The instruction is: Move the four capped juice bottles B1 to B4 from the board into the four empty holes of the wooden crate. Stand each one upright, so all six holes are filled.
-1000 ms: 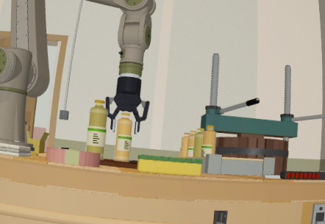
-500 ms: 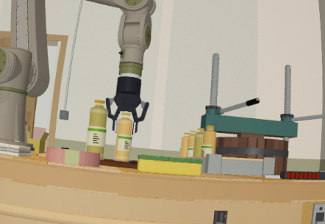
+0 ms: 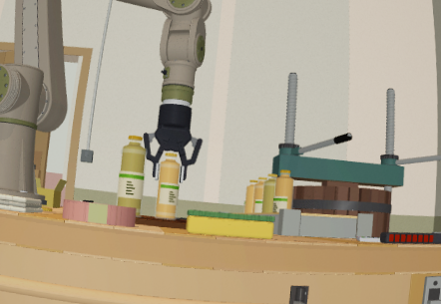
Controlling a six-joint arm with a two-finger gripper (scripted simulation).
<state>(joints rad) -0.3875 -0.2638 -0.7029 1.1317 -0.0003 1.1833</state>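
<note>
The wooden crate is hidden behind a yellow and green sponge block (image 3: 230,223), and only the upper parts of several bottles (image 3: 269,192) standing there show, close together. On the dark board (image 3: 154,220) at the left stand two capped juice bottles. The taller, olive-yellow one (image 3: 132,175) is at the left, and the shorter orange one (image 3: 168,186) stands upright just to its right. My gripper (image 3: 172,165) reaches straight down over the orange bottle and is open around its neck and cap.
A green screw press (image 3: 339,170) with two threaded posts and a black-tipped lever stands over a wooden barrel at the right. A grey block (image 3: 324,224) lies before it. A pink and green round tin (image 3: 99,213) sits in front of the board.
</note>
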